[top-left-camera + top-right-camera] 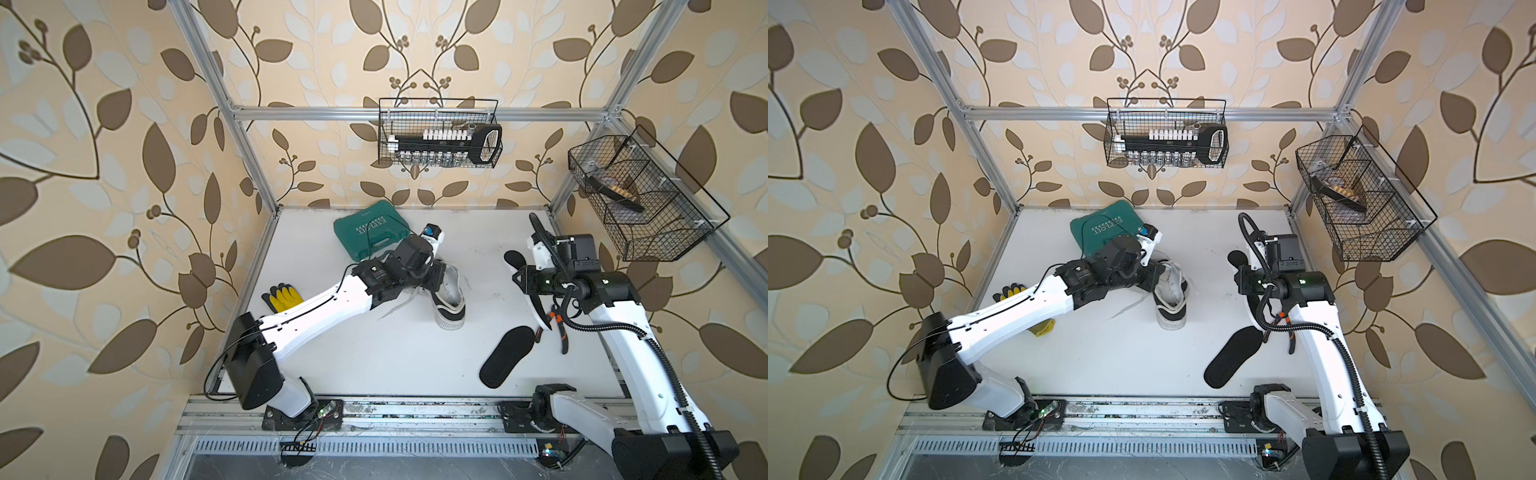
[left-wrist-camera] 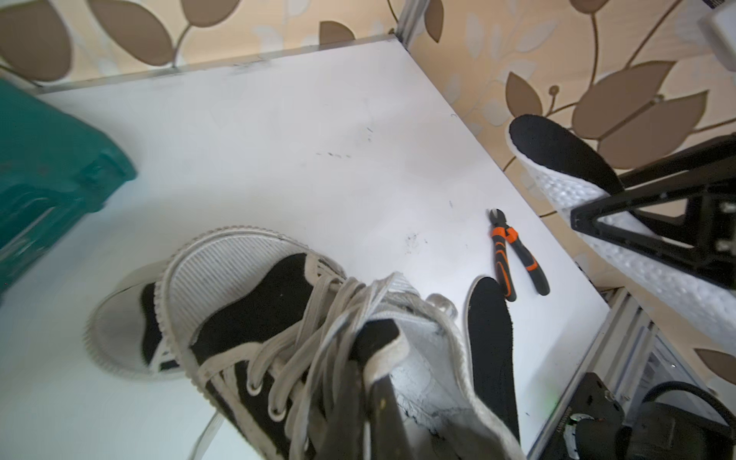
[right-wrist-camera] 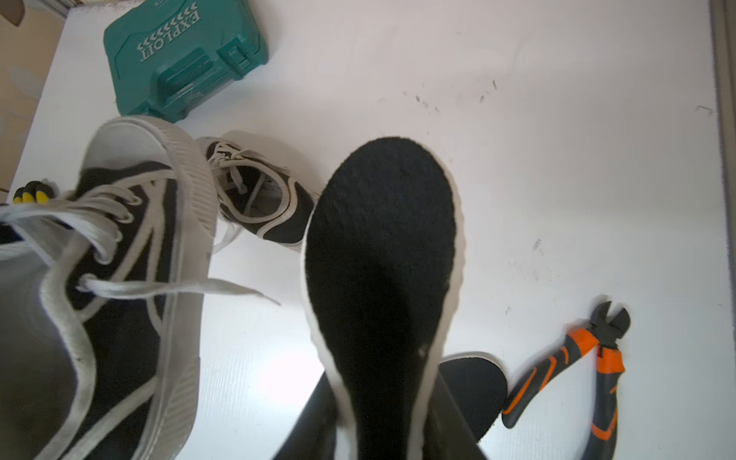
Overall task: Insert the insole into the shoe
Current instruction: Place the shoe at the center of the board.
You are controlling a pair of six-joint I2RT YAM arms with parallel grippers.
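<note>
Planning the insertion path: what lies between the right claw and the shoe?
Nothing: in both top views only bare table separates the right claw, holding the insole, from the shoe.

Left hand (image 2: 370, 354), right hand (image 3: 382, 402): tight.

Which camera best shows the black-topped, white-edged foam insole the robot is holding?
The right wrist view: the black-topped foam insole fills the middle, unobstructed, clamped in the right gripper. The left wrist view shows mostly its white bumpy underside. In both top views the right arm hides most of it; only its ends poke out.
</note>
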